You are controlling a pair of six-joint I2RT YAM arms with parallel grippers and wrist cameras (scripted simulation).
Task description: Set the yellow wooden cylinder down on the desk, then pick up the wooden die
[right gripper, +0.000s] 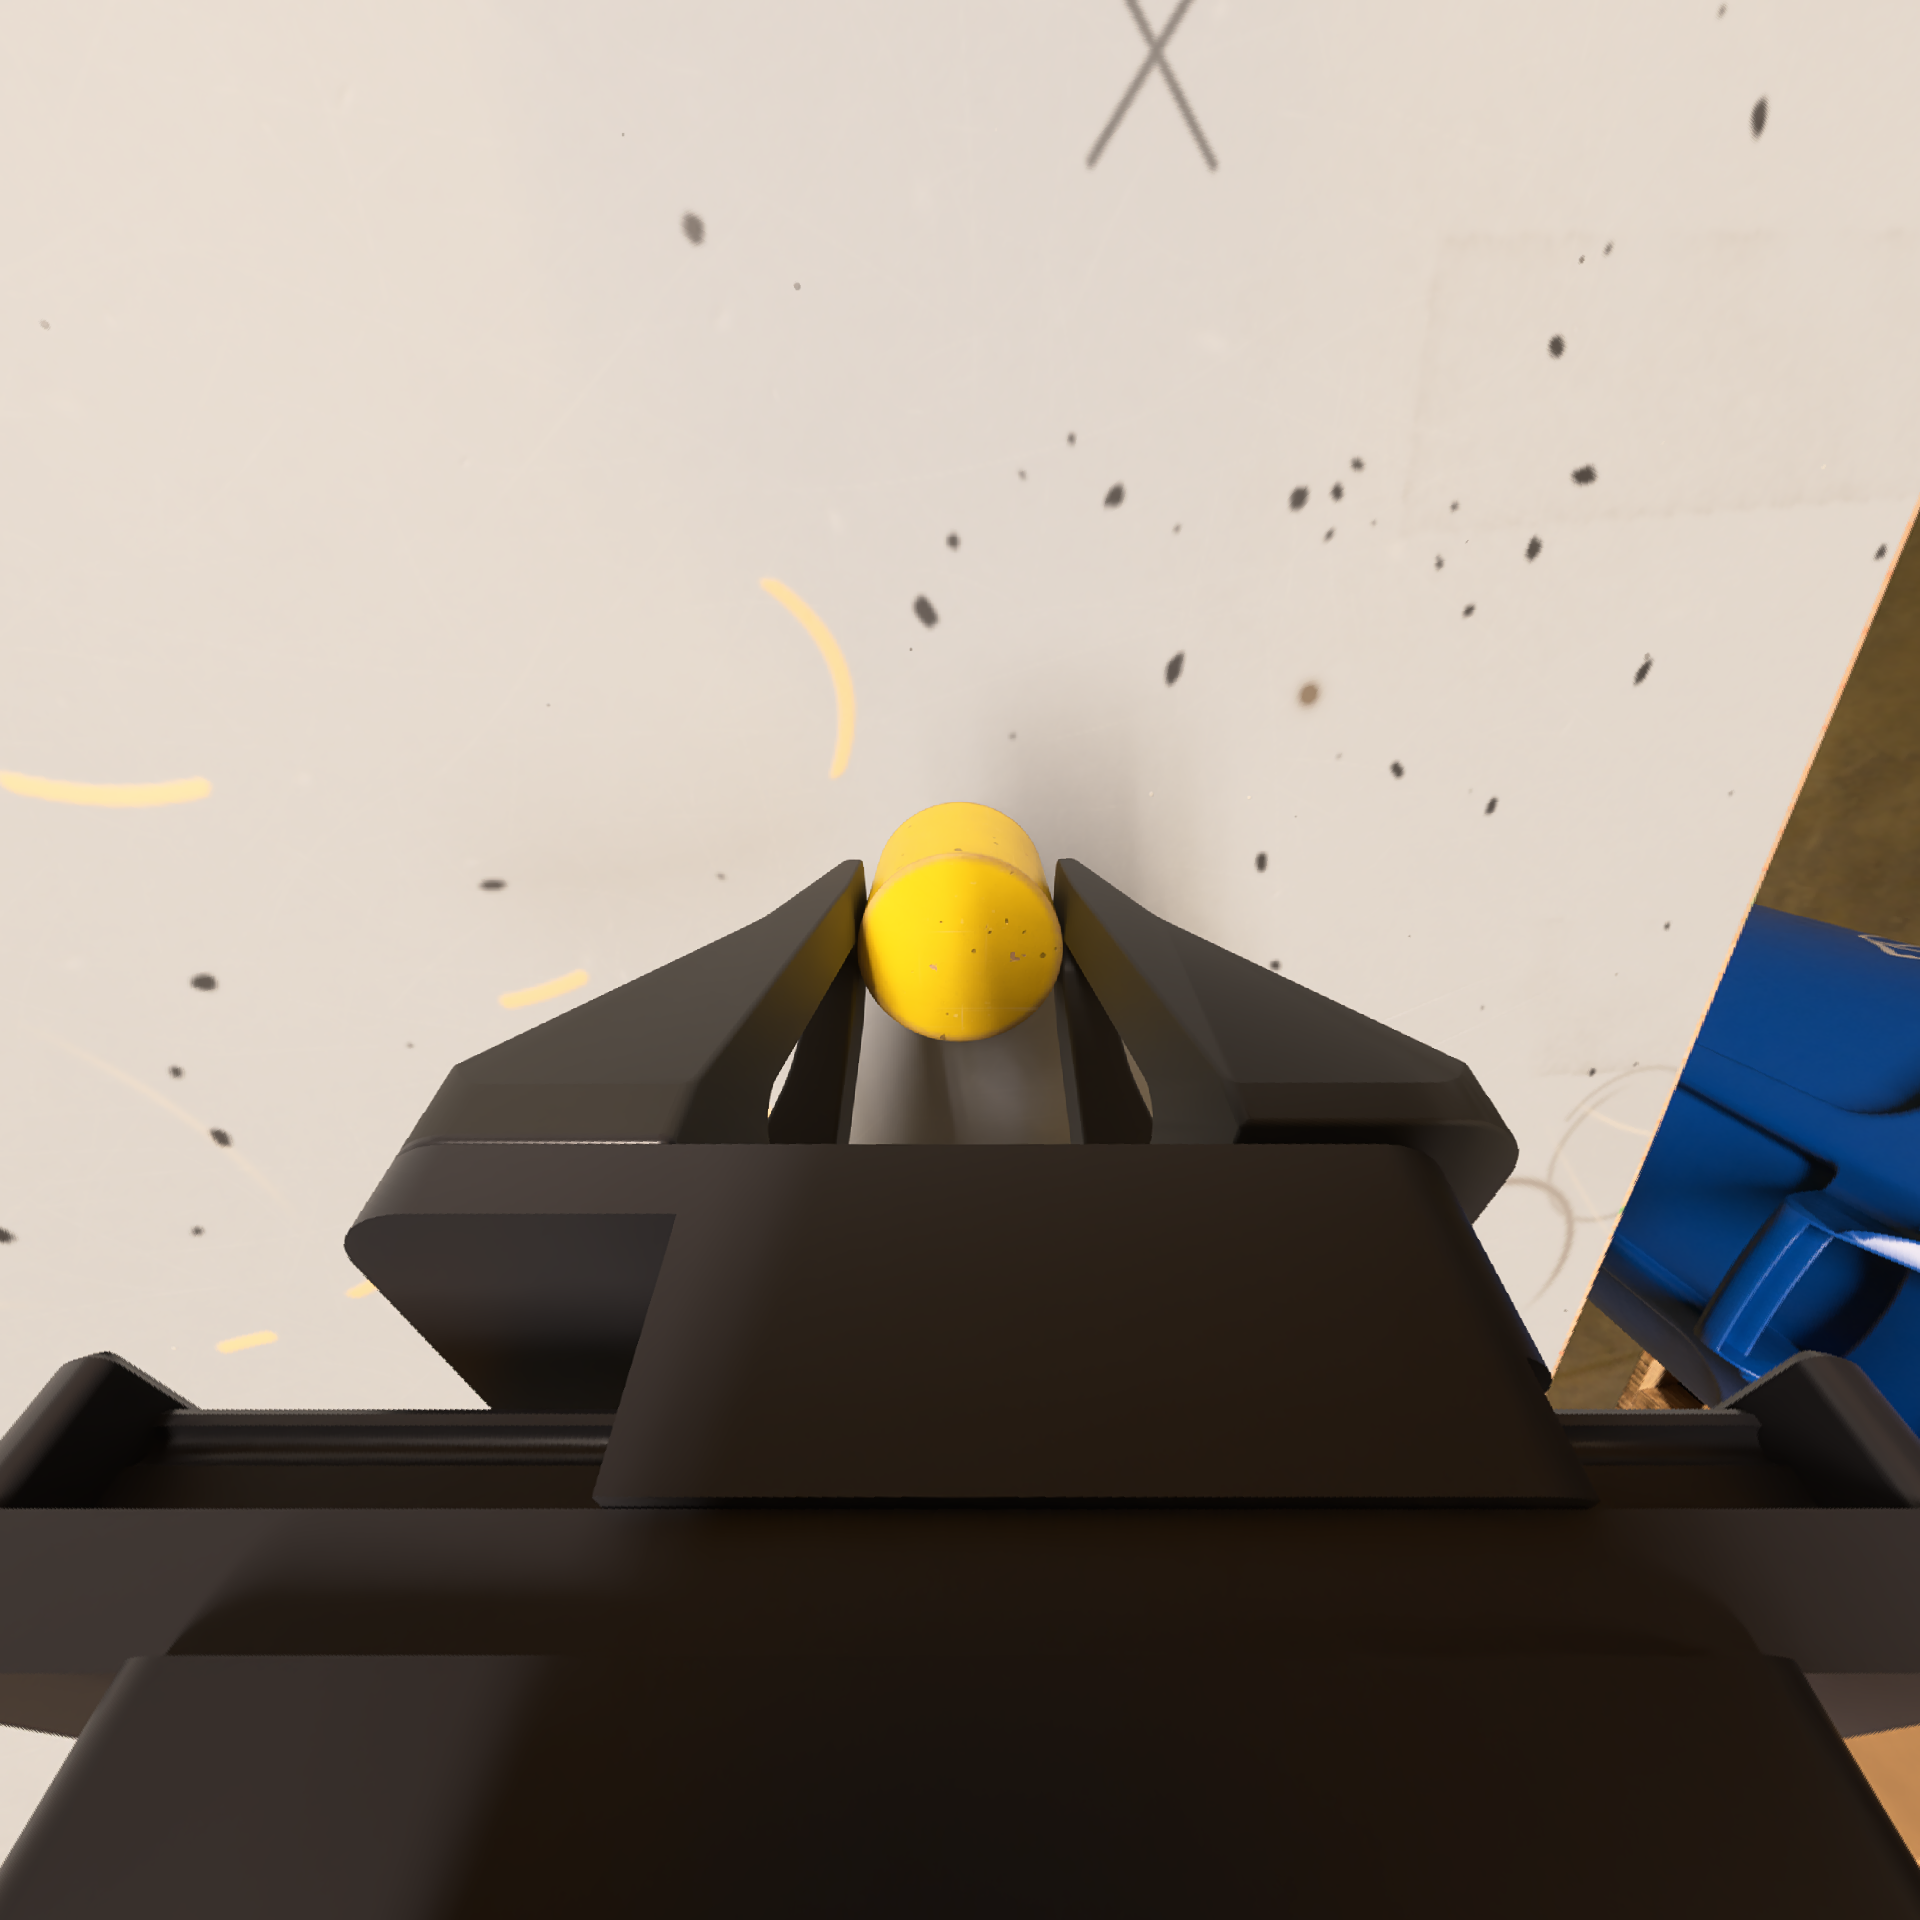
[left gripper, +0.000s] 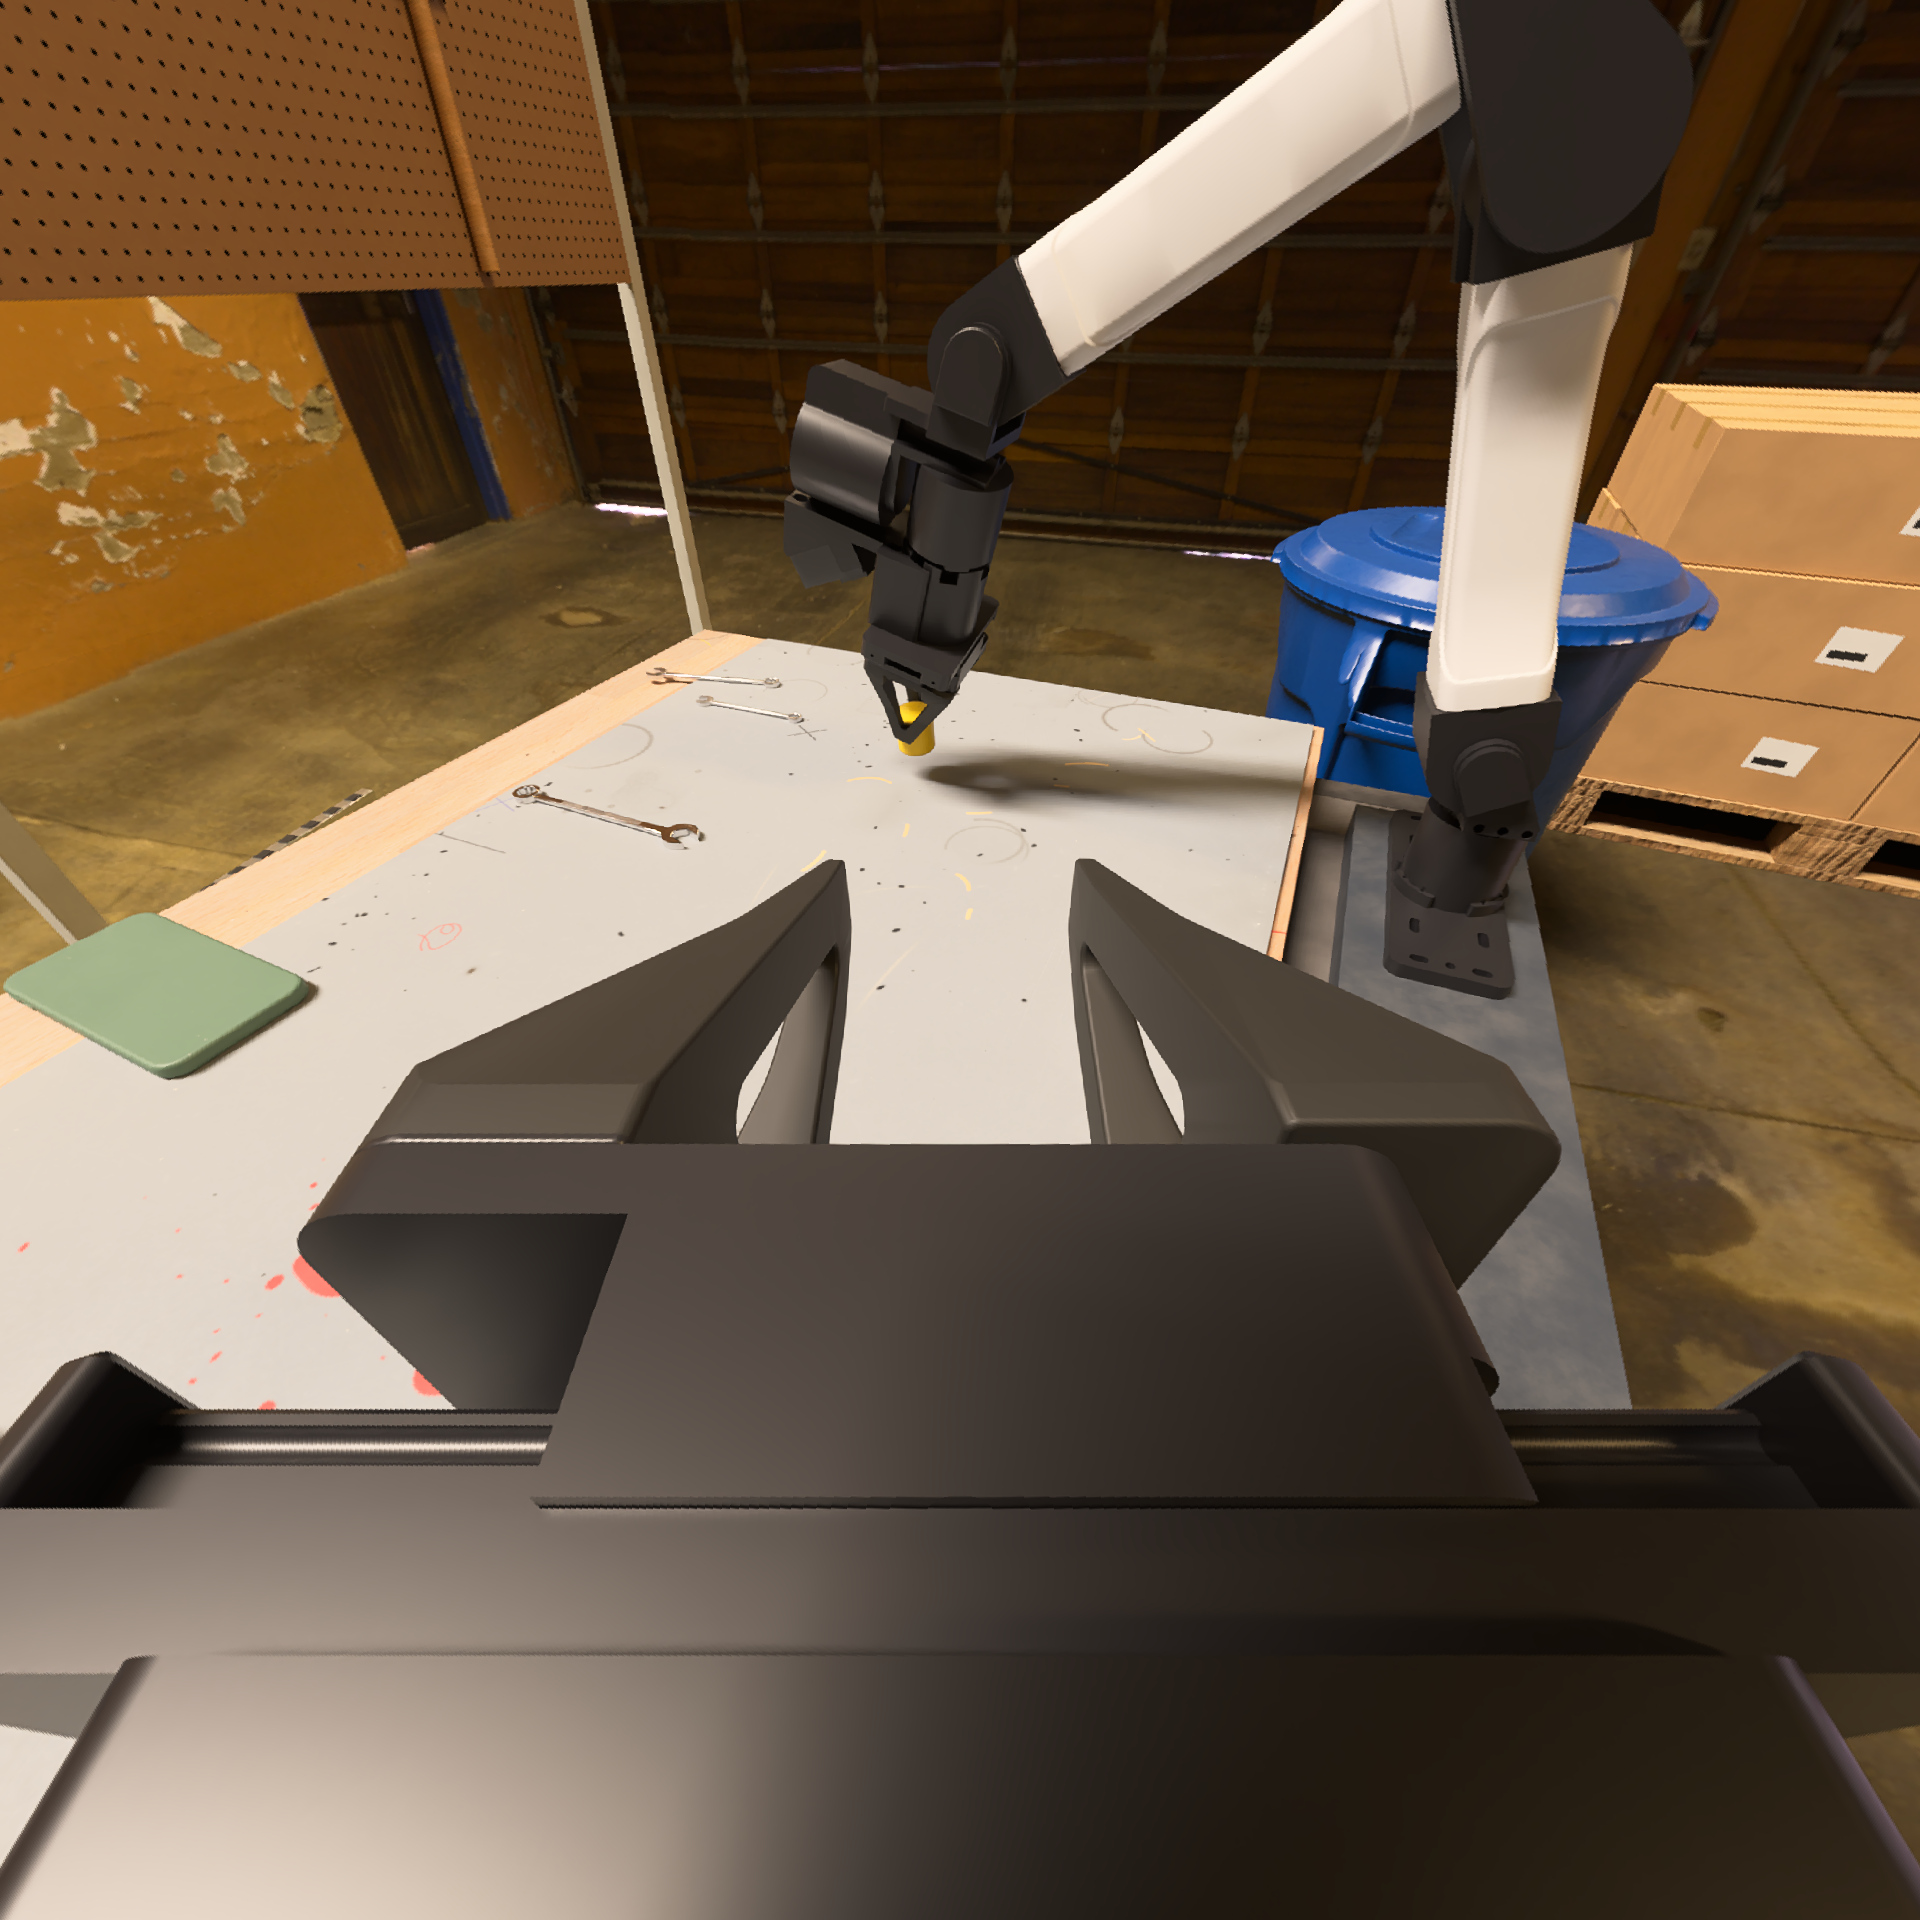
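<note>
The yellow wooden cylinder (right gripper: pixel 961 940) stands upright between the fingers of my right gripper (right gripper: pixel 961 883), which is shut on it. In the left wrist view the right gripper (left gripper: pixel 916 717) points straight down and the cylinder (left gripper: pixel 915 732) is at or just above the grey desk (left gripper: pixel 623 935); I cannot tell whether it touches. My left gripper (left gripper: pixel 961 873) is open and empty, held above the near middle of the desk. The wooden die is not in view.
Three wrenches (left gripper: pixel 608 812) lie on the far left of the desk. A green square pad (left gripper: pixel 156 992) sits at the left edge. A blue lidded bin (left gripper: pixel 1371 623) and stacked cardboard boxes (left gripper: pixel 1766 623) stand beyond the right edge. The right arm's base (left gripper: pixel 1455 914) is on the right.
</note>
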